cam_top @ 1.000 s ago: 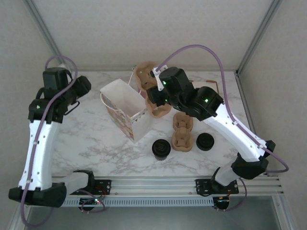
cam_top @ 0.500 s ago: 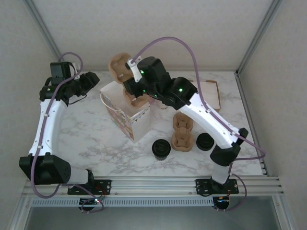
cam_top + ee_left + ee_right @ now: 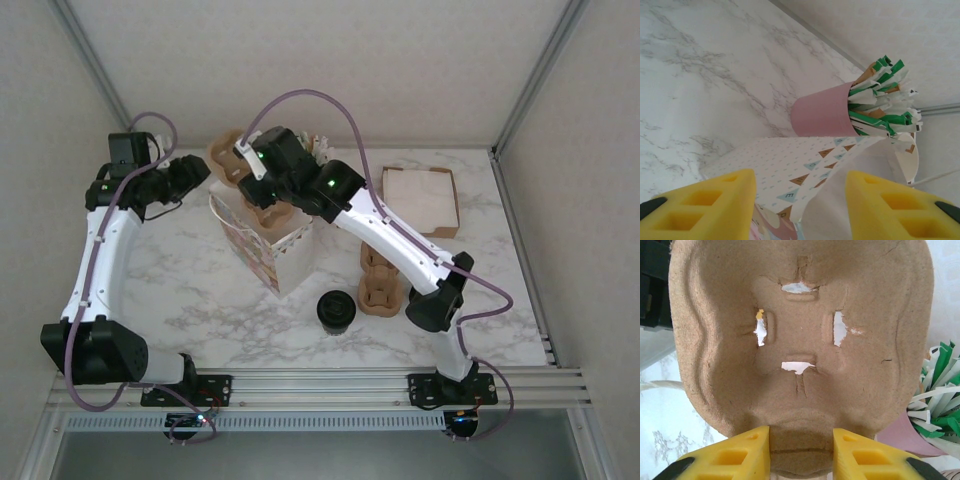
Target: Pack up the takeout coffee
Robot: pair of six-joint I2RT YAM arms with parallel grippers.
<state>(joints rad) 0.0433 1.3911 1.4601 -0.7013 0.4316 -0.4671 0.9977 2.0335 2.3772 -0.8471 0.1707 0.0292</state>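
- The right claw (image 3: 801,439) is closed on the narrow middle of a moulded pulp cup carrier (image 3: 800,340), one yellow finger on each side, and holds it over the open paper bag (image 3: 262,225).
- The left claw (image 3: 801,186) is in the air to the left of the bag with its fingers partly apart. They do not pinch the paper.
- The bag's print shows bunting flags with single letters, too small to read.
- The takeout coffee (image 3: 337,309), with its black lid on, stands on the marble table (image 3: 200,290) just in front of the bag.
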